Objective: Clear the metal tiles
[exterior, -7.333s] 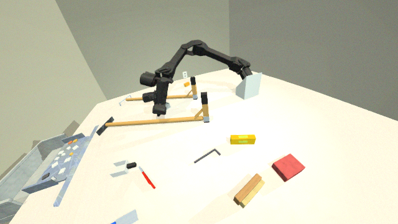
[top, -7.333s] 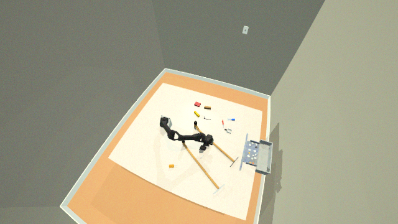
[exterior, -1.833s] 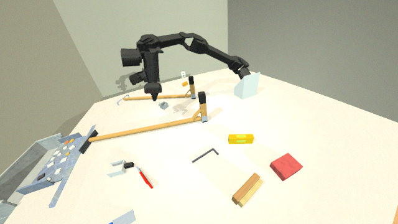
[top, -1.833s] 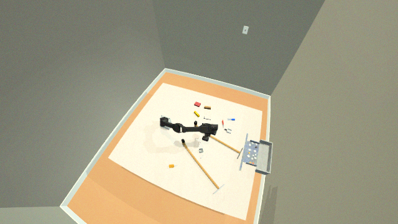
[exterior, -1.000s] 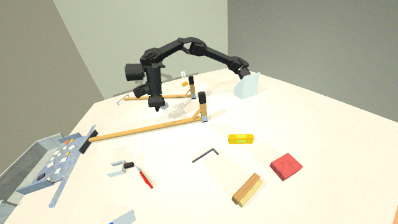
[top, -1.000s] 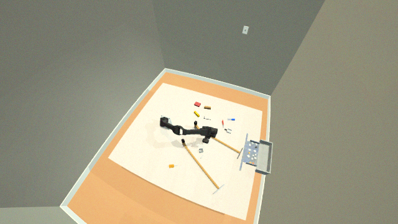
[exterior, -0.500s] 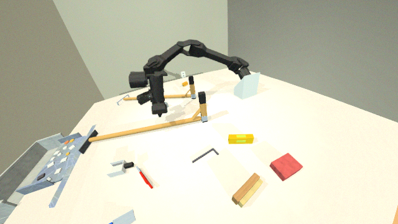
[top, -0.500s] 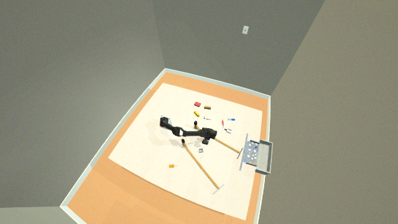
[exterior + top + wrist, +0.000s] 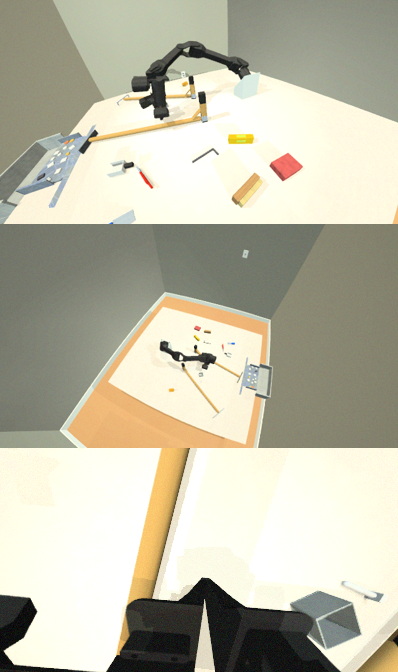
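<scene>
- The long scraper (image 9: 146, 128) lies flat on the table (image 9: 326, 130), its wooden handle running from a raised black grip (image 9: 202, 99) near the middle of the table out to a dark blade (image 9: 87, 140) that touches the edge of the steel plate (image 9: 37, 183).
- The steel plate sits at one end of the table, with small white, orange and dark tiles (image 9: 58, 162) scattered on it; the grey catch box (image 9: 264, 379) adjoins it at the table's edge.
- The gripper (image 9: 160, 116) points straight down just above the scraper's handle, about midway along it, with its fingers pressed together and nothing between them.
- In the wrist view the handle (image 9: 157, 533) runs up the table just left of the closed fingertips, and a small grey open box (image 9: 327, 618) lies to the right.
- A second scraper (image 9: 200, 389) with a pale blade lies beyond the first, toward another edge of the table.
- Nearer the exterior camera lie a yellow level (image 9: 240, 139), a dark hex key (image 9: 205, 155), a red block (image 9: 286, 166), a wooden brush (image 9: 247, 190) and a red-handled knife (image 9: 144, 178).
- The arm's base (image 9: 249, 85) stands toward the far side of the table.
</scene>
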Controlling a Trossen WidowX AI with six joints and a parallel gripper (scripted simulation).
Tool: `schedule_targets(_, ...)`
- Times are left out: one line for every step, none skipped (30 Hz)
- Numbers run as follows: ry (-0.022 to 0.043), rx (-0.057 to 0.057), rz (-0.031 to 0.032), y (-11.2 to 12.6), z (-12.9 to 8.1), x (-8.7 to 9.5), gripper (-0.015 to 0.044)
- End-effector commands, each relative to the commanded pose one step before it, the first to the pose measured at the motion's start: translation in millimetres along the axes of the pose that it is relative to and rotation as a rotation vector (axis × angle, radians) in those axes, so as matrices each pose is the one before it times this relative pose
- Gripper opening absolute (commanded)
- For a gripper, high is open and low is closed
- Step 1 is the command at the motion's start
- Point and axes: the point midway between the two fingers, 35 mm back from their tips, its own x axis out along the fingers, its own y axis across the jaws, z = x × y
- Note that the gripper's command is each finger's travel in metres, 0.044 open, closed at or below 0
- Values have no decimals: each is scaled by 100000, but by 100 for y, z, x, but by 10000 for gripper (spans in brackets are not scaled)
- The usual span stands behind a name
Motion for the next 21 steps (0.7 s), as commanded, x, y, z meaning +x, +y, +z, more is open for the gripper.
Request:
schedule_targets(-490, -423, 659, 628, 181, -36, 0)
schedule_targets(0, 3, 8, 94, 31, 7, 0)
schedule_targets(0, 3, 8, 95, 30, 7, 0)
schedule_targets(0, 3, 8, 95, 30, 7, 0)
schedule_targets(0, 3, 8, 95, 30, 7, 0)
schedule_targets(0, 3, 8, 95, 29, 7, 0)
schedule_targets(0, 3, 8, 95, 29, 7, 0)
schedule_targets(0, 3, 7, 95, 29, 7, 0)
schedule_targets(0, 3, 7, 95, 28, 7, 0)
schedule_targets(0, 3, 7, 95, 28, 7, 0)
schedule_targets(0, 3, 7, 95, 27, 7, 0)
schedule_targets(0, 3, 7, 95, 27, 7, 0)
schedule_targets(0, 3, 7, 96, 27, 7, 0)
schedule_targets(0, 3, 7, 96, 26, 7, 0)
schedule_targets(0, 3, 6, 96, 26, 7, 0)
schedule_targets(0, 3, 6, 96, 26, 7, 0)
schedule_targets(0, 3, 6, 96, 25, 7, 0)
schedule_targets(0, 3, 6, 96, 25, 7, 0)
schedule_targets(0, 3, 6, 96, 25, 7, 0)
schedule_targets(0, 3, 6, 96, 24, 7, 0)
schedule_targets(0, 3, 5, 96, 24, 7, 0)
